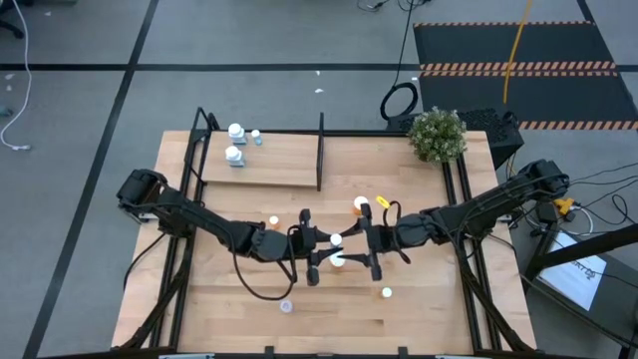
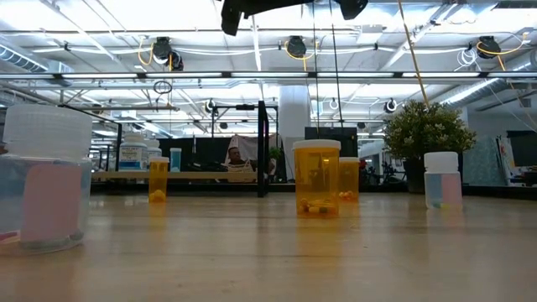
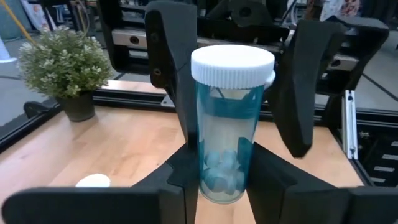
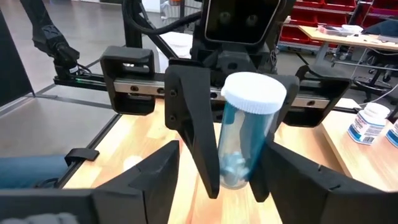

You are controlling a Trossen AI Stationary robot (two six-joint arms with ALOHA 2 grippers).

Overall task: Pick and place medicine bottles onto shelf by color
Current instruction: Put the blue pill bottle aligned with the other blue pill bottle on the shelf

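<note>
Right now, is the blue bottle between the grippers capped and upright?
Capped, roughly upright: the blue bottle wears a white cap and stands nearly vertical between the left gripper fingers, pills at its bottom.

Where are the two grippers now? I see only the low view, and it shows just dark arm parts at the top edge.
Observer: Both meet above the middle of the table. The left gripper is clamped on a pale blue bottle.
Operator: Does the right one hold it too?
Observer: No. The right gripper is open, its jaws wider than the bottle.
Operator: How many bottles stand on the shelf?
Observer: Three small bottles, all at the left end of the shelf.
</note>
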